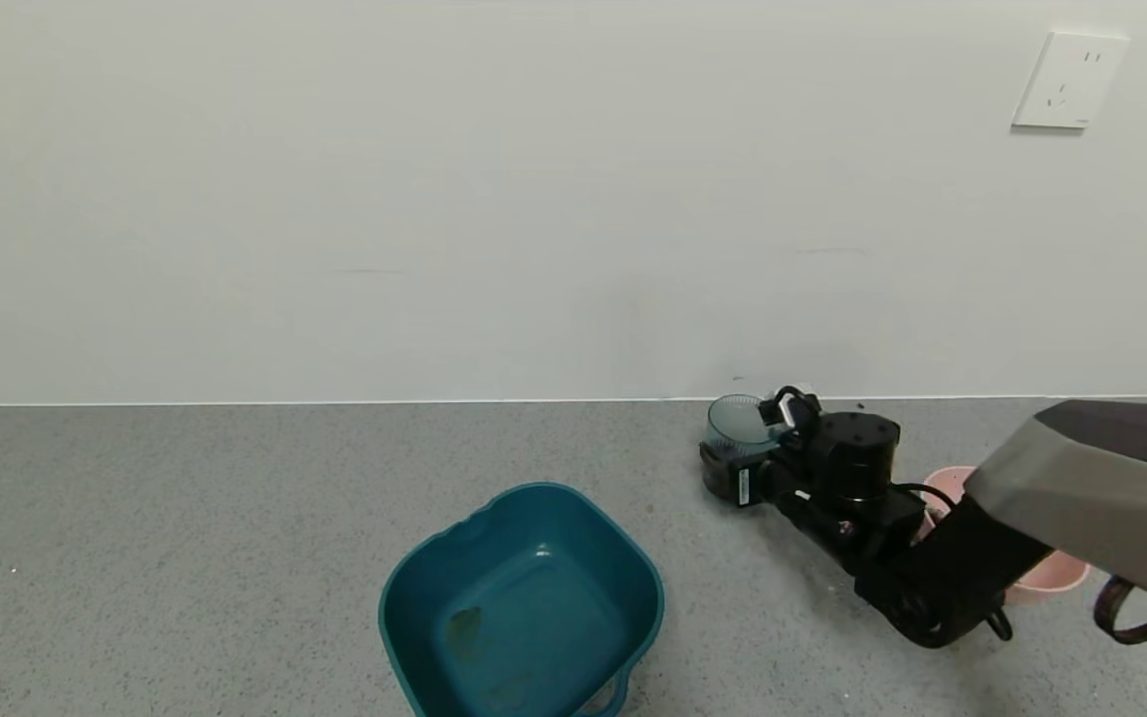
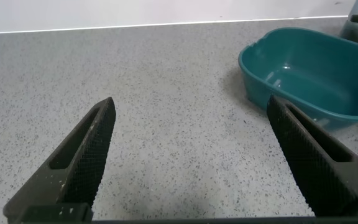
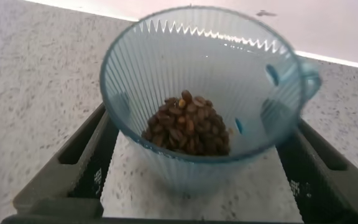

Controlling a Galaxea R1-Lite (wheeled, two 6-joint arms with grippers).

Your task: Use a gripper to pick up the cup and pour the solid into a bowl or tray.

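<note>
The translucent blue-grey ribbed cup stands on the speckled grey floor close to the wall. In the right wrist view the cup holds a small heap of dark brown pellets, with its side handle to one side. My right gripper is open, with a black finger on each side of the cup's lower body and a narrow gap at each. The pale pink bowl sits behind my right arm, mostly hidden. My left gripper is open and empty over bare floor.
A larger dark teal squarish tub with a handle stands on the floor in front and to the left of the cup, with a brownish smear inside; it also shows in the left wrist view. A white wall runs right behind the cup.
</note>
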